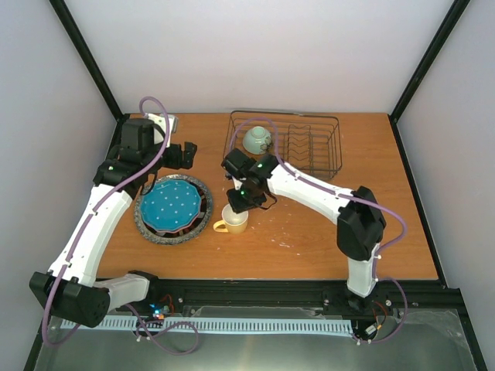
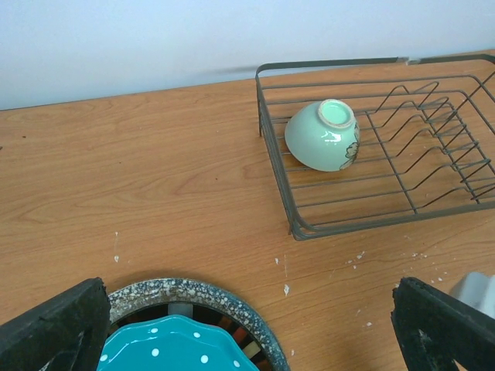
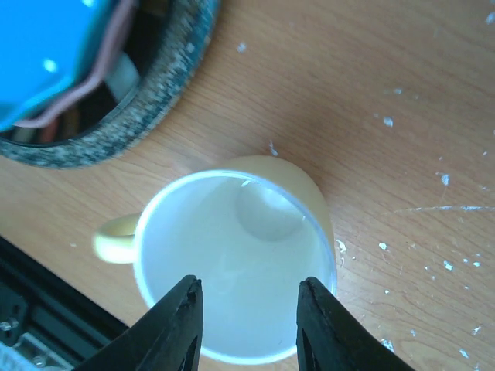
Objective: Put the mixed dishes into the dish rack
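The yellow mug (image 1: 231,221) stands upright on the table, handle to the left; the right wrist view shows its white inside (image 3: 232,263). My right gripper (image 1: 240,202) is open just above it, both fingertips over its mouth (image 3: 247,325). The teal white-dotted plate (image 1: 173,204) tops a stack on the grey speckled plate (image 1: 151,232); a pink edge (image 3: 94,68) shows under the teal. The pale green bowl (image 1: 257,139) lies upside down in the black wire dish rack (image 1: 338,147). My left gripper (image 1: 182,154) is open and empty, beyond the stack's far edge (image 2: 247,340).
The rack's upright dividers (image 2: 433,139) fill its right half, with the bowl (image 2: 323,135) in its left end. Nothing lies between my left fingers. White specks dot the wood. The table's near edge carries a black rail (image 1: 309,292).
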You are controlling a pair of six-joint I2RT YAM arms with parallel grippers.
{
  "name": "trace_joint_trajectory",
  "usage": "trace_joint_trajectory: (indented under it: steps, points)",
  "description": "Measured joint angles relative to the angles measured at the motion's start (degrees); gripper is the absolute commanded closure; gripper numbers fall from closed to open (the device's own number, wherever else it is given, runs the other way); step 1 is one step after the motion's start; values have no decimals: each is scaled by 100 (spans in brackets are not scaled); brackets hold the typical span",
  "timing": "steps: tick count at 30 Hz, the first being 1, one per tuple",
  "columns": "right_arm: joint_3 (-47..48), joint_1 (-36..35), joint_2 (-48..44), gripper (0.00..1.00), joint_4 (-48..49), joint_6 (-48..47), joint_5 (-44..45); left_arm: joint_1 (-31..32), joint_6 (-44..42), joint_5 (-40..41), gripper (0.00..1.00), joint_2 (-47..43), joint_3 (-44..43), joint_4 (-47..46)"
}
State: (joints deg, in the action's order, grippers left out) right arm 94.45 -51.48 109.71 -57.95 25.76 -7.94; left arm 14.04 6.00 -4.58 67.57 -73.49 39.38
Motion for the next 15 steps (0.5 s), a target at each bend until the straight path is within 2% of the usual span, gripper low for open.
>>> trace_joint_trajectory:
  steps: [7, 15]
  points:
    - [323, 0, -487, 64, -44, -15, 107, -2, 2, -92, 0, 24, 0, -70]
    - [374, 2, -310, 64, -444, -72, 522, -2, 2, -105, 0, 120, 0, -85]
